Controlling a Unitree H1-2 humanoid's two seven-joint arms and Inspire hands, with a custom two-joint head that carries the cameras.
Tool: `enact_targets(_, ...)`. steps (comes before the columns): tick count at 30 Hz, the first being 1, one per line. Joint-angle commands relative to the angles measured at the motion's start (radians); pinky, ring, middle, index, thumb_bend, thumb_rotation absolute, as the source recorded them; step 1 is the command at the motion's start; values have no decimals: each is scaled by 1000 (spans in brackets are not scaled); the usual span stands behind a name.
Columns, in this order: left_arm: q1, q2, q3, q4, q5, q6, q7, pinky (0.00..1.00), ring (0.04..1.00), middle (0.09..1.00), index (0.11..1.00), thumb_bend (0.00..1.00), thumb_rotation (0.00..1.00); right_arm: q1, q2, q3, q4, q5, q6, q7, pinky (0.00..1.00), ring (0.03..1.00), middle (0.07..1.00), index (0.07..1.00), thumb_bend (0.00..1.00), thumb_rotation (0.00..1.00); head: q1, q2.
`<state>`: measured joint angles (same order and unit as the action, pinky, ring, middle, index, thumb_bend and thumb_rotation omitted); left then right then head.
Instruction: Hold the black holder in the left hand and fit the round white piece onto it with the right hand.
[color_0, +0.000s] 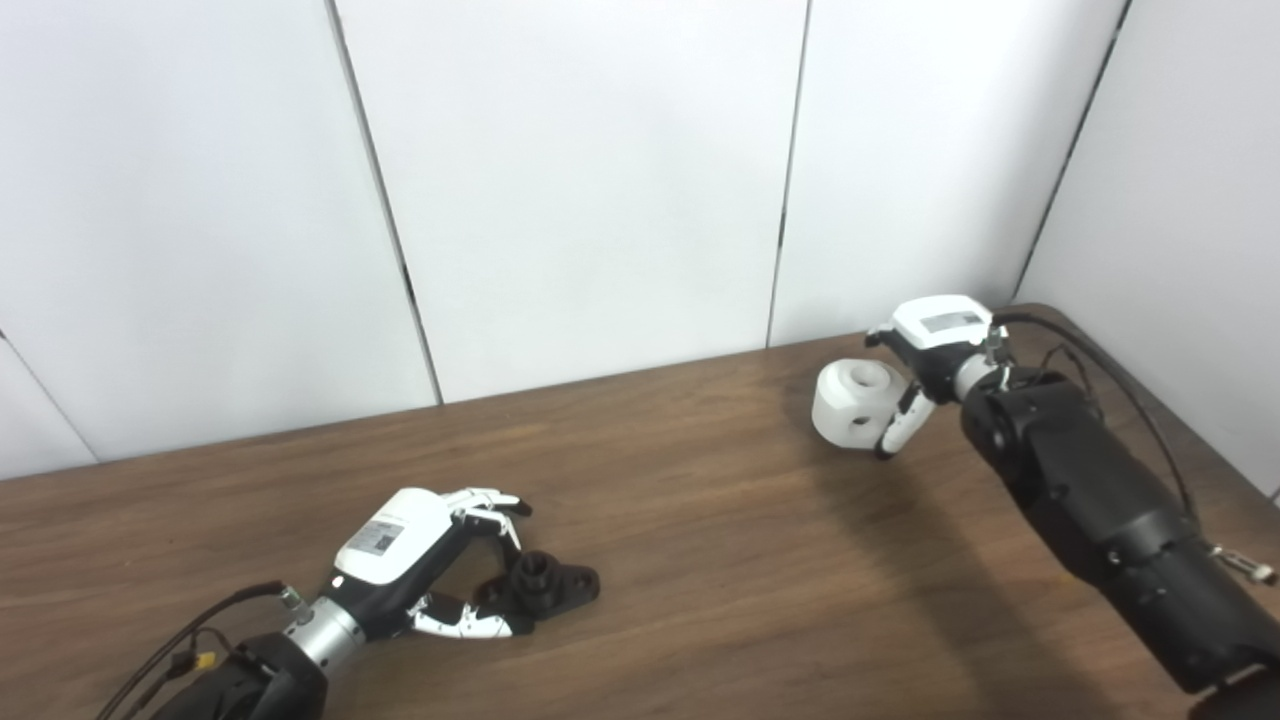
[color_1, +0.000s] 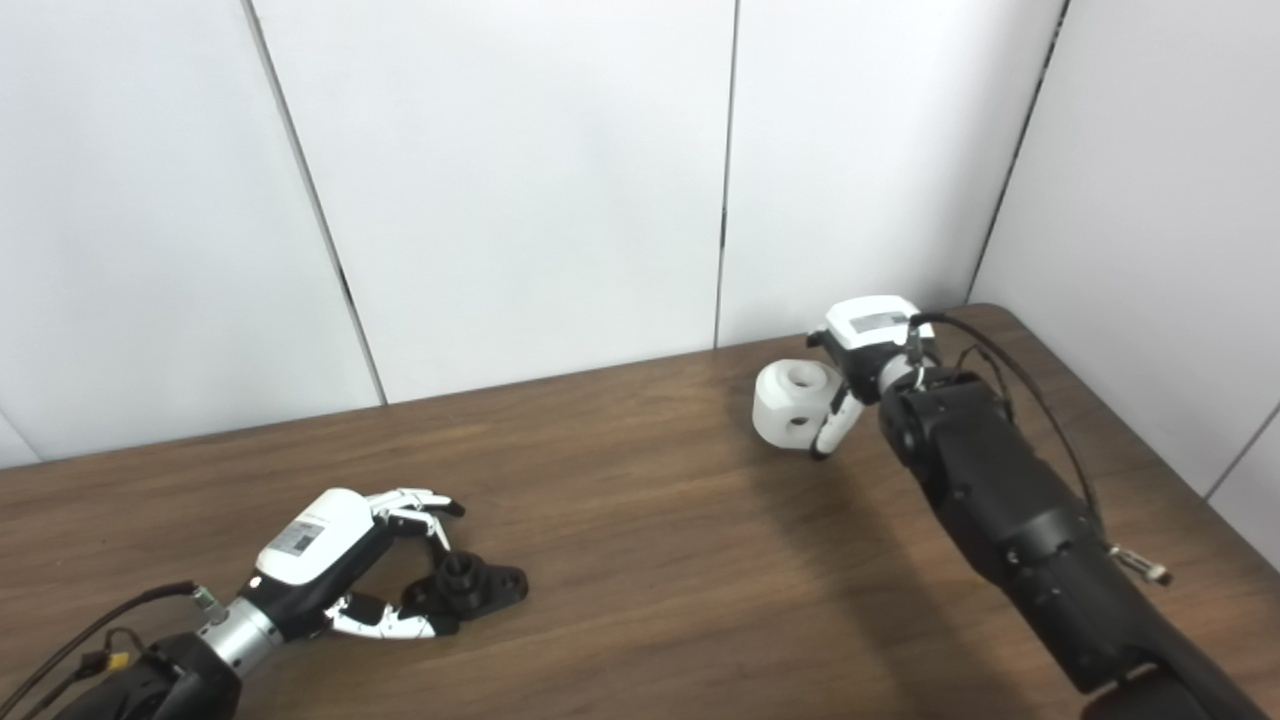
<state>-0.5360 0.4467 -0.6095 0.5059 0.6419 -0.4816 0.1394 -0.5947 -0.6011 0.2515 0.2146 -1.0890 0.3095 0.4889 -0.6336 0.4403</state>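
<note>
The black holder (color_0: 548, 584) lies flat on the brown table (color_0: 700, 520) at the front left, its short post pointing up. My left hand (color_0: 430, 560) rests on the table just left of it, open. Its fingers (color_0: 490, 503) arch above the holder and its thumb (color_0: 470, 625) lies along the holder's near side. The round white piece (color_0: 855, 402) has a hole on top and another in its side. My right hand (color_0: 925, 375) is open around it, and it stands on the table at the back right.
White wall panels (color_0: 600, 200) stand close behind the table's far edge, and another wall (color_0: 1180, 250) runs along the right side. The right forearm (color_0: 1100, 510) crosses the table's right part. Cables trail from both wrists.
</note>
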Motion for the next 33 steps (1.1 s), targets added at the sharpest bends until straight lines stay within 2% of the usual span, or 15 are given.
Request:
enact_targets(1,45,48,-9,14,49,19,-80,706,824,804,486,523,53,-55,-22,-10,-8,8,-1,-42,864,898,912,850,937,325,1,1)
enact_targets(4,47,46,-2,12,63,17,-76,694,815,800,485,523,53,-57,-21,-2,2,17,-2,-54,847,890,906,840,922,328,2,2)
enact_targets(8,53,47,15,-7,54,21,-113,698,822,805,485,523,52,-58,-18,5,9,23,-4,-67,822,875,895,813,900,318,3,6)
enact_targets(13,65,44,39,-29,50,23,-137,700,824,802,485,523,51,-55,-19,14,11,32,-10,-80,814,861,872,688,859,274,4,13)
enact_targets(14,67,44,43,-34,50,22,-141,699,823,801,485,523,51,-54,-19,15,11,33,-10,-85,809,855,858,645,833,253,4,13)
enact_targets(15,69,44,47,-36,52,21,-142,697,821,800,485,523,51,-52,-20,17,13,33,-14,-95,803,847,845,600,760,224,4,13)
enact_targets(16,72,43,52,-40,53,21,-142,694,818,798,485,523,51,-48,-21,16,11,36,-19,-113,797,840,833,546,643,187,5,17)
enact_targets(17,74,43,55,-45,55,22,-145,692,817,798,485,523,51,-43,-22,14,9,40,-24,-129,786,825,809,516,582,164,5,18)
enact_targets(19,78,43,60,-58,53,26,-158,692,817,799,485,523,50,-34,-27,14,9,46,-35,-159,773,802,769,490,531,141,6,19)
enact_targets(24,83,39,73,-68,55,22,-170,687,814,797,485,523,50,-23,-35,14,14,47,-57,-211,754,779,726,483,519,135,9,24)
enact_targets(33,86,30,67,-56,75,14,-135,668,802,789,484,523,50,-13,-49,8,-2,64,-73,-246,743,767,715,484,519,141,43,38)
